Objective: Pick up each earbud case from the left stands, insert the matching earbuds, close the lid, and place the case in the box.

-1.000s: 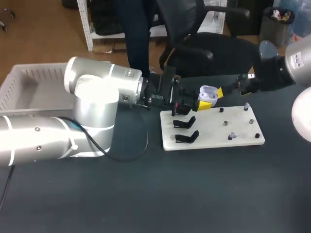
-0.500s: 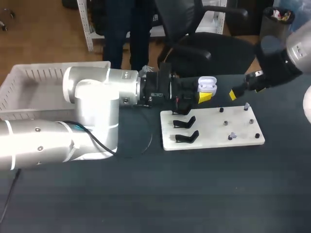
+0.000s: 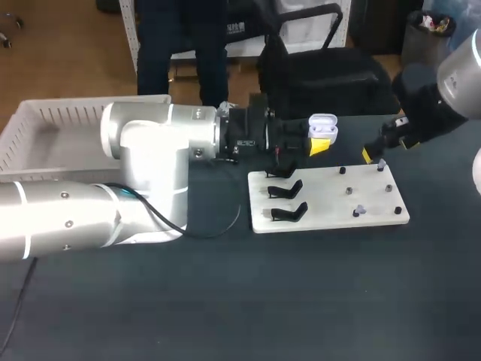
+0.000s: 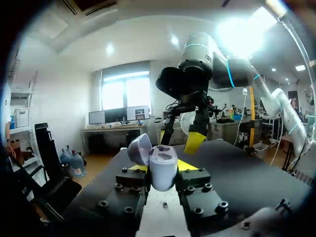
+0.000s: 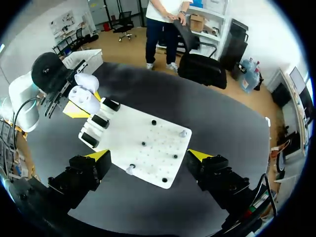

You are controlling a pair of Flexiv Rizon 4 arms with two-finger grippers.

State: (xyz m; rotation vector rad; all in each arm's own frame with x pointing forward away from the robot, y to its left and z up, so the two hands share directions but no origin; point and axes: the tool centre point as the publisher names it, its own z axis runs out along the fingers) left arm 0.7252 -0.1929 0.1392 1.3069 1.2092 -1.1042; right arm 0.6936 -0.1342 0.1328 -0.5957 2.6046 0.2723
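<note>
earbud case [image 3: 322, 128]: one, white, lid tipped open; held off the table in the upper middle of the head view, just beyond the middle of the board's far edge.
left gripper [image 3: 316, 143]: one; its two yellow-tipped fingers are set narrow and press the case from both sides.
right gripper [image 5: 148, 155]: one; fingers spread wide with nothing between them; in the upper right of the head view, above the board's far right corner.
board [image 3: 325, 201]: one, white, flat on the table, right of centre.
stands [image 3: 286, 189]: three, black, in a column down the board's left side; none holds a case.
earbuds [image 3: 359, 211]: two, small and pale; one near the board's front edge, one at its far right corner.
pegs [image 3: 349, 190]: four, dark, scattered over the board's right half.
box [image 3: 45, 135]: one, a white ribbed basket, upper left.
table [image 3: 301, 301]: one, dark.
</note>
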